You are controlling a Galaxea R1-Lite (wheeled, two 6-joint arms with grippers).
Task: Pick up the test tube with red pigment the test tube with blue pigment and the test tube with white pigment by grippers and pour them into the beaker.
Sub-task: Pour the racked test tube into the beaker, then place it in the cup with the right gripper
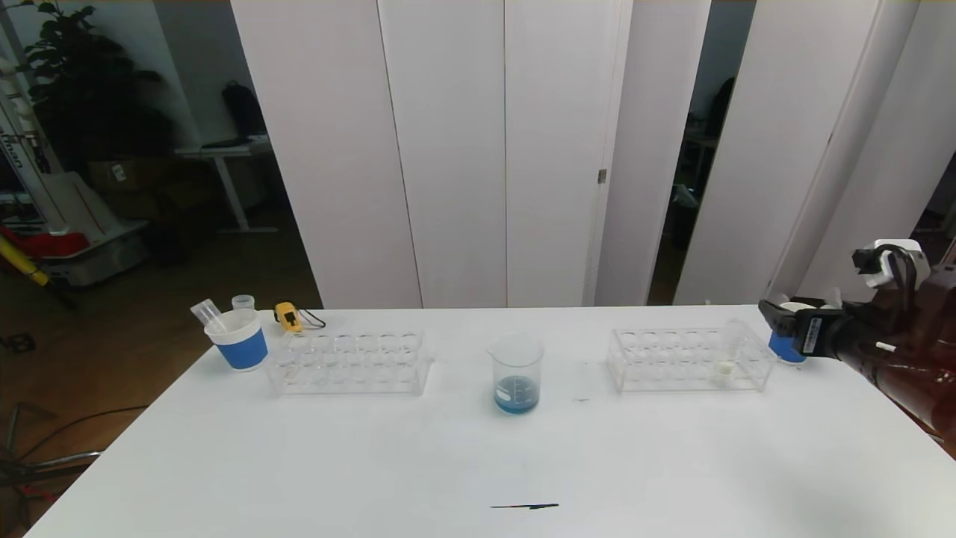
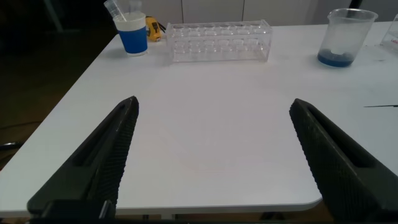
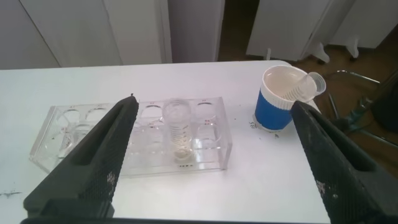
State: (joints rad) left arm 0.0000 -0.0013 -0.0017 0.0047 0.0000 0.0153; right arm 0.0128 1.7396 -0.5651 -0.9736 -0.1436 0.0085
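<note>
The beaker [image 1: 515, 372] stands mid-table with blue liquid at its bottom; it also shows in the left wrist view [image 2: 344, 37]. The test tube with white pigment [image 1: 725, 357] stands upright in the right clear rack [image 1: 672, 362], as the right wrist view [image 3: 177, 129] also shows. My right gripper [image 1: 771, 314] [image 3: 212, 102] is open and empty, just right of that rack's end and above the table. My left gripper [image 2: 214, 101] is open and empty over the table's near left corner, outside the head view. No tube with blue or red liquid is in view.
An empty clear rack [image 1: 347, 364] [image 2: 219, 40] stands left of the beaker. A blue-and-white cup [image 1: 239, 340] holding an empty tube sits at far left beside a small yellow object [image 1: 287, 316]. Another blue cup [image 3: 280, 99] with an empty tube stands behind my right gripper.
</note>
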